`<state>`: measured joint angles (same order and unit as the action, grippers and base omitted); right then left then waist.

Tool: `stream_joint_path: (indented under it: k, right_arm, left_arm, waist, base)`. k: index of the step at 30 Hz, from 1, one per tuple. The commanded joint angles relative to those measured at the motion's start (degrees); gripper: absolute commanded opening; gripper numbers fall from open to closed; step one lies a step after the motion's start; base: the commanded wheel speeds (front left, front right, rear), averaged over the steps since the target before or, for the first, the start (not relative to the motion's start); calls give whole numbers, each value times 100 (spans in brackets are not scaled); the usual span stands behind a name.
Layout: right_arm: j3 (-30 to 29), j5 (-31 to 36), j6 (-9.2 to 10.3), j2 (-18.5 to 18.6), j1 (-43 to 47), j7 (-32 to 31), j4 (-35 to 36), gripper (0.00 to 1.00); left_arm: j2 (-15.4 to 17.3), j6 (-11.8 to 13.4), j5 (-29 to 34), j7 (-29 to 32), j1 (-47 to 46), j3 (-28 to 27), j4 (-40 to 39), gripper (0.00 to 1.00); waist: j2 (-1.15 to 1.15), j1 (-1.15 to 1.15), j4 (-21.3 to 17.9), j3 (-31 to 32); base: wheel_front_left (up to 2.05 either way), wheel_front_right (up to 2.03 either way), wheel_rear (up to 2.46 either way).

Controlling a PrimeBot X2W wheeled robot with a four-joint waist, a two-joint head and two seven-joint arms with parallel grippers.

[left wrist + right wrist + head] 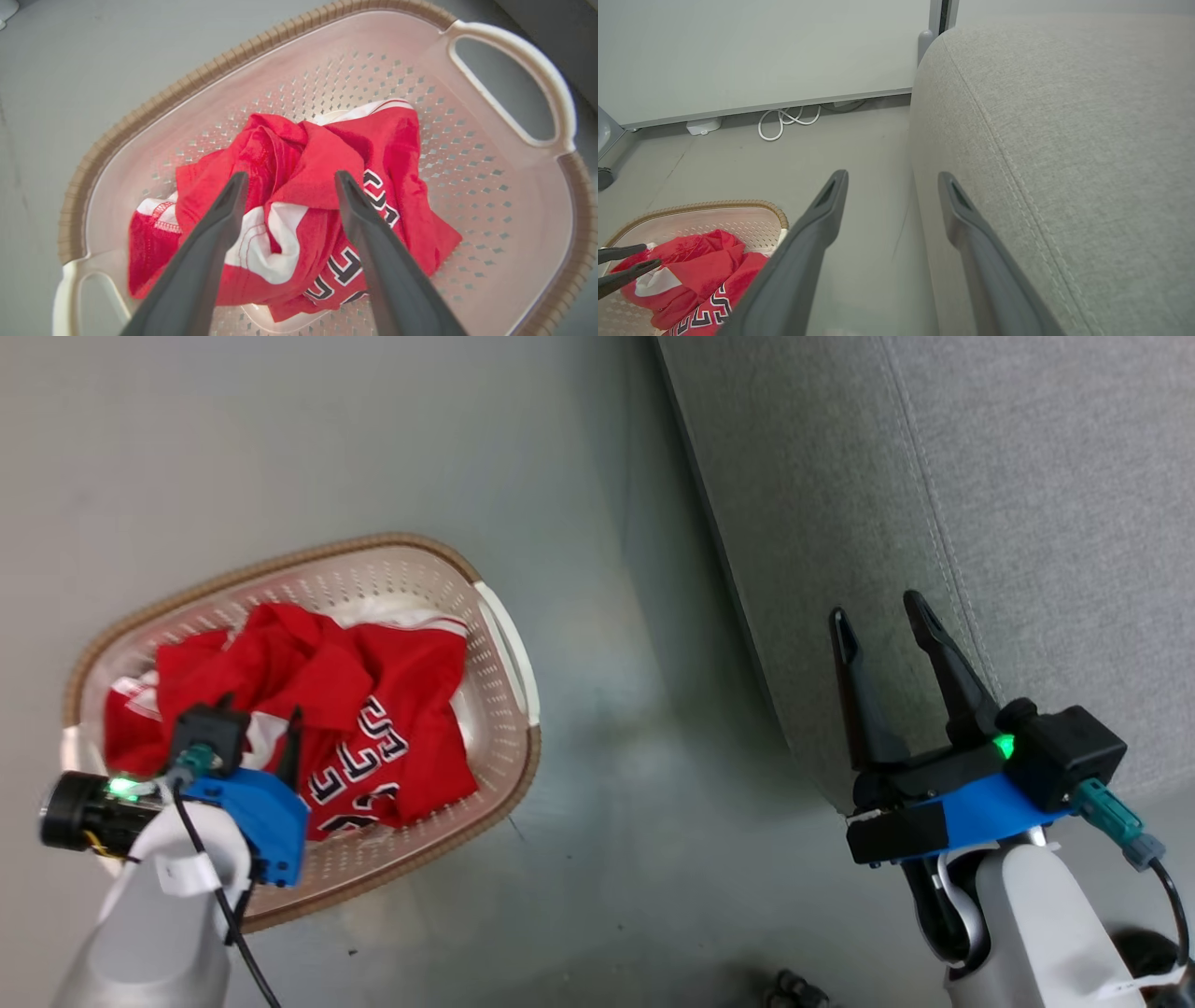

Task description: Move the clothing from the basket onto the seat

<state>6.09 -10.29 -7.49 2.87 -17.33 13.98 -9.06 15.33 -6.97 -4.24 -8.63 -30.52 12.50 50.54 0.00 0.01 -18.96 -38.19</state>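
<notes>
Clothing (299, 154): lies crumpled in the basket (411, 56) on the floor (280, 429), not yet on the seat (1027, 476). Hovers over a raised fold with left pincer (290, 175) spread (easy bite). Parks right pincer (878, 607), spread too, beside the seat, clear.

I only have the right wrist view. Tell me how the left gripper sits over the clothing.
Observer: The left gripper is open, its fingers astride a raised fold of the clothing. I can't judge contact.
Operator: Describe what lies between those fingers.
Observer: A white patch, with black-and-white lettering beside it.
Operator: Now give me the rest of the basket.
Observer: The basket holds the whole heap near its middle, and one white handle is on the side towards the seat.
</notes>
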Motion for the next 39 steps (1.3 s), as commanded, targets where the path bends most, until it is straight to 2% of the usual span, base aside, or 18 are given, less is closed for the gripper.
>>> stream_joint_path:
  k: [1,10,13,21,22,23,24,39]
  right_arm:
    - [53,-97,-1,3,-148,57,-38,100]
    - [391,-432,-1,3,-429,123,-169,100]
    - [467,-525,-1,2,-486,125,-120,100]
    - [564,-711,-1,3,-463,126,-109,100]
    - [566,-716,-1,3,-467,126,-114,100]
    - [562,-725,-1,3,-474,127,-120,100]
    - [558,-738,-1,3,-482,127,-124,100]
    - [464,-641,-1,3,-480,128,-124,100]
  left_arm:
    - [146,7,21,118,-196,-18,102,100]
    - [640,316,31,351,-474,-146,388,100]
    - [731,439,-46,412,-456,-225,423,100]
    - [853,542,-198,486,-374,-330,361,100]
    - [863,547,-220,490,-366,-331,355,60]
    - [864,547,-234,501,-357,-331,349,34]
    - [863,540,-243,520,-348,-328,342,0]
    - [692,394,-473,438,-430,-234,359,0]
  waist:
    - [0,-1,-282,-459]
    - [0,-1,-617,-992]
    - [0,-1,-711,-1089]
    - [0,-1,-845,-1135]
    - [0,-1,-851,-1130]
    - [0,-1,-854,-1125]
    - [0,-1,-856,-1119]
    - [0,-1,-689,-919]
  base:
    - [0,0,0]
    - [0,0,0]
    - [0,0,0]
    - [0,0,0]
    - [0,0,0]
    - [0,0,0]
    - [0,0,0]
    - [0,0,0]
